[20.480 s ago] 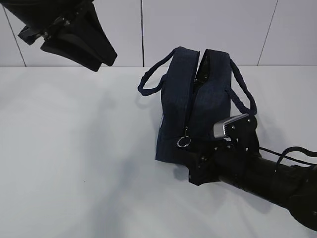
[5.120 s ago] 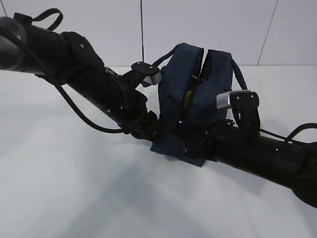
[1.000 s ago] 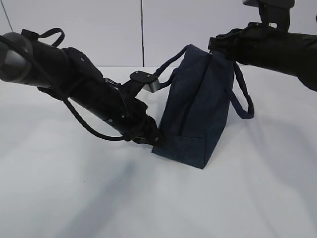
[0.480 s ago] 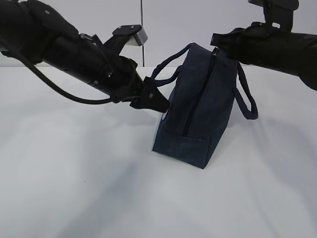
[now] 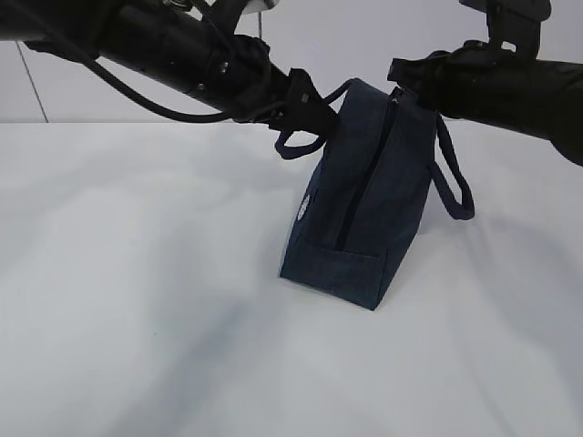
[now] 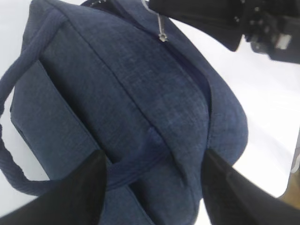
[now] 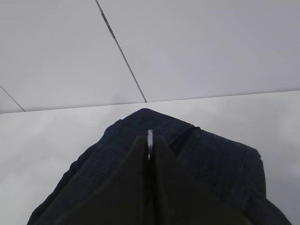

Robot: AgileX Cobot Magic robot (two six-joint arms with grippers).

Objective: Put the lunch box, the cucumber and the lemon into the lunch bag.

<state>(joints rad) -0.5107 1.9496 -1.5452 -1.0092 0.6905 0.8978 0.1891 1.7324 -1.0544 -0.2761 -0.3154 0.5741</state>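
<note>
1. We see the lunch bag (image 5: 360, 200) standing on the white worktop (image 5: 137, 300), a little right of the middle in the exterior view, leaning so that its top tips toward the right; its zipper (image 5: 364, 173) runs closed down the end that faces us, and a small pale label (image 5: 305, 208) sits on its left side
2. We cannot find the lunch box, the cucumber or the lemon in any view
3. One loop handle (image 5: 305, 127) arches off the bag's upper left side and the other handle (image 5: 453, 177) hangs down its right side
4. Our right gripper (image 5: 399, 75) is at the top ridge of the bag, and in the right wrist view its fingers (image 7: 140, 187) are pressed together on a thin metal piece, the zipper pull (image 7: 150, 143), directly above the dark fabric
5. From the left wrist we see that same pull as a fine chain (image 6: 161, 29) running from the bag's top seam up to the right gripper (image 6: 220, 23)
6. Our left gripper (image 5: 319, 114) is at the upper left shoulder of the bag, beside the left handle, with its jaws standing apart
7. In the left wrist view its two fingers (image 6: 77, 197) straddle the strap (image 6: 131, 169) without pinching it, so we read it as released, holding nothing
8. Behind the worktop stands a pale panelled wall (image 5: 364, 36)
</note>
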